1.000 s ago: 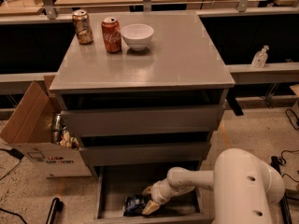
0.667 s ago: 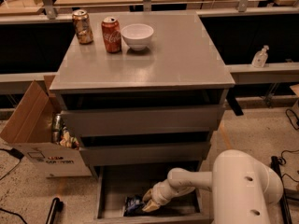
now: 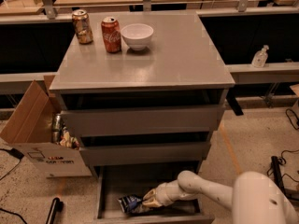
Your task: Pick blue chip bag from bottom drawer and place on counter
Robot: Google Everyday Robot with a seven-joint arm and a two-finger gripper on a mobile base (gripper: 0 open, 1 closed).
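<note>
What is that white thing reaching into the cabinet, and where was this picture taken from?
The white thing is a robot arm with a two-finger gripper at its tip. There is only one camera, and it looks down on the cabinet from the front; where it is mounted is not known. The gripper is low in the open bottom drawer, right against a crinkled blue chip bag lying there. It has just closed on the bag. The grey cabinet top is the counter, where the bag should end up. At its far left corner stand a brownish can, a red soda can and a white bowl. A cardboard box sits on the floor beside the cabinet.
</note>
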